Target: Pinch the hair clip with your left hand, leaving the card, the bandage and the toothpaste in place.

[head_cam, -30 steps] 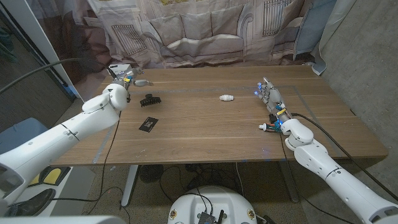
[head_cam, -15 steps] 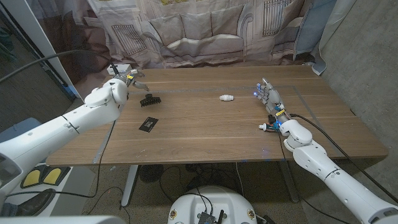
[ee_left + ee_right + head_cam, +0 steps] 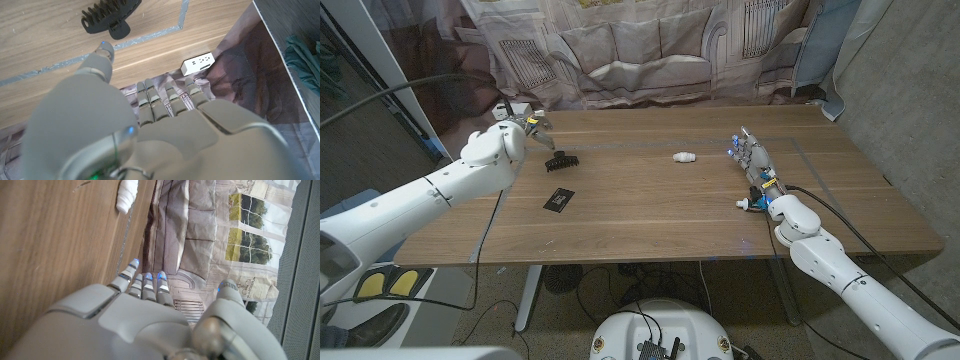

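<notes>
Wooden counter (image 3: 660, 215) carries everything; patterned curtain (image 3: 650, 45) hangs along its far edge.

Left arm comes in from near left. Left hand (image 3: 520, 133) is up at the far-left corner, fingers spread, holding nothing. In the left wrist view the left hand (image 3: 150, 115) has its fingers extended and its thumb out toward the clip, not touching it.

Right arm comes in from near right. Right hand (image 3: 752, 160) stands at the right side of the counter, fingers straight and pointing far, nothing in it. The right wrist view shows the same: right hand (image 3: 150, 310), fingers extended and apart, nothing held.

White power strip (image 3: 516, 108) sits at the far-left corner, just beyond the left hand; also seen at (image 3: 198, 64).

Black card (image 3: 558, 200) lies flat on the left, nearer than the clip and apart from it.

Black hair clip (image 3: 561, 160) lies on the counter just right of the left hand, teeth side visible in the wrist view (image 3: 111, 15). Not gripped.

White bandage roll (image 3: 684, 157) sits mid-counter toward the far side, well apart from both hands; also at (image 3: 127, 195).

Toothpaste (image 3: 750, 204), a small tube, lies near the right wrist.
</notes>
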